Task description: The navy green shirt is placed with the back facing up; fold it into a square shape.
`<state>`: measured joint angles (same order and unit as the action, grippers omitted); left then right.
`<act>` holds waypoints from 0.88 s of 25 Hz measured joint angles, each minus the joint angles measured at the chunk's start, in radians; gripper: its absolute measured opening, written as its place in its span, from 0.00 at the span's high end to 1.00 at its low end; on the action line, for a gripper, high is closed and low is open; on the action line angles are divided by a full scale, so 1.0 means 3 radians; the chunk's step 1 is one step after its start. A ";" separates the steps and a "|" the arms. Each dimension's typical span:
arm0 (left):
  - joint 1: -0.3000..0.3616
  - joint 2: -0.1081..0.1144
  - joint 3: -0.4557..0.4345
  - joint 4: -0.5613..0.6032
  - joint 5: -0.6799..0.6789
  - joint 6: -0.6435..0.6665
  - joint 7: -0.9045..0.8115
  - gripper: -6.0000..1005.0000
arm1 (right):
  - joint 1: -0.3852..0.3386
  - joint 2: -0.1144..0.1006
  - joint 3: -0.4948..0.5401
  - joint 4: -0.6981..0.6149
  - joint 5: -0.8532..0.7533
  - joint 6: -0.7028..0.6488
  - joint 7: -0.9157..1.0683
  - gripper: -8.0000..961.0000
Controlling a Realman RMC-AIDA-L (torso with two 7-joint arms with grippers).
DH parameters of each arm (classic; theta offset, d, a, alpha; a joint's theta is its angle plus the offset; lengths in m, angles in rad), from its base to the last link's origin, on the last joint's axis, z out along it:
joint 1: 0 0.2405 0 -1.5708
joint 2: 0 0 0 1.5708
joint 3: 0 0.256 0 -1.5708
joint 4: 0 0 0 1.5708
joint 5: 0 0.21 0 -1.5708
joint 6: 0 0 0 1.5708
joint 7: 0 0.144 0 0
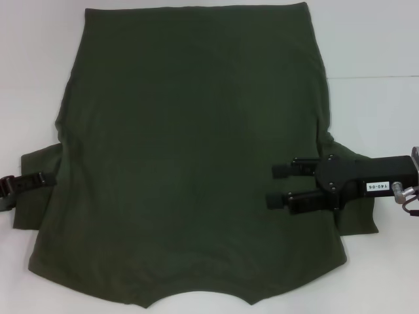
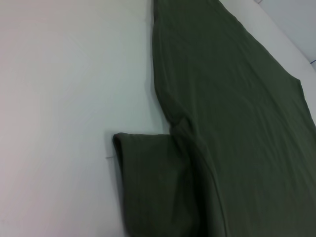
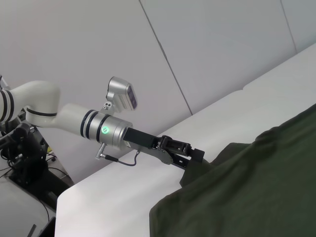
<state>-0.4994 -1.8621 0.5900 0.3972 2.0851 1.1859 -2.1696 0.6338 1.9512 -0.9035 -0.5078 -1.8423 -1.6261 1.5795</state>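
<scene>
Head view: navy green shirt point(image 1: 196, 157), plain side up, spread flat on white table point(image 1: 39, 65), hem far, collar near, sleeves out left and right, laid ready for folding. Right gripper point(image 1: 280, 184) over the right sleeve area, fingers parted with nothing between them, apparently poised to take the fabric. Left gripper point(image 1: 40, 179) at the left sleeve's edge, touching cloth; it is open.

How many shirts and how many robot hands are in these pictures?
Shirts: 1, the green shirt lying flat on the white table.
Robot hands: 2, the left hand at one sleeve and the right hand over the other side of the shirt.
Total: 3
</scene>
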 joint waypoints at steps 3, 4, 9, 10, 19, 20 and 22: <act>-0.0001 0.0000 0.0001 0.0000 0.0004 -0.0010 -0.0007 0.16 | 0.0001 0.0004 0.0000 0.0000 0.0000 0.0002 0.0000 0.05; -0.0003 0.0000 0.0002 0.0000 0.0006 -0.0013 -0.0008 0.16 | 0.0002 0.0005 0.0000 0.0000 0.0000 0.0002 0.0000 0.05; -0.0013 -0.0005 0.0002 0.0000 0.0045 -0.0039 -0.0022 0.16 | 0.0003 0.0005 0.0000 0.0000 0.0000 0.0002 -0.0003 0.05; -0.0014 -0.0008 0.0002 0.0000 0.0045 -0.0046 -0.0022 0.16 | 0.0004 0.0005 0.0000 0.0001 0.0000 0.0002 -0.0005 0.05; -0.0019 -0.0022 0.0002 0.0000 0.0046 -0.0063 -0.0014 0.43 | 0.0004 0.0005 0.0000 0.0005 -0.0004 0.0000 -0.0008 0.05; -0.0019 -0.0023 0.0002 0.0000 0.0045 -0.0063 -0.0009 0.46 | 0.0004 0.0005 0.0000 0.0005 -0.0005 0.0000 -0.0008 0.05; -0.0020 -0.0026 0.0018 0.0000 0.0054 -0.0063 -0.0006 0.51 | 0.0004 0.0005 -0.0003 0.0005 -0.0005 0.0002 -0.0008 0.05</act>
<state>-0.5053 -1.8698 0.5954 0.3973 2.1013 1.1669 -2.1715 0.6351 1.9527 -0.9042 -0.5062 -1.8439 -1.6256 1.5771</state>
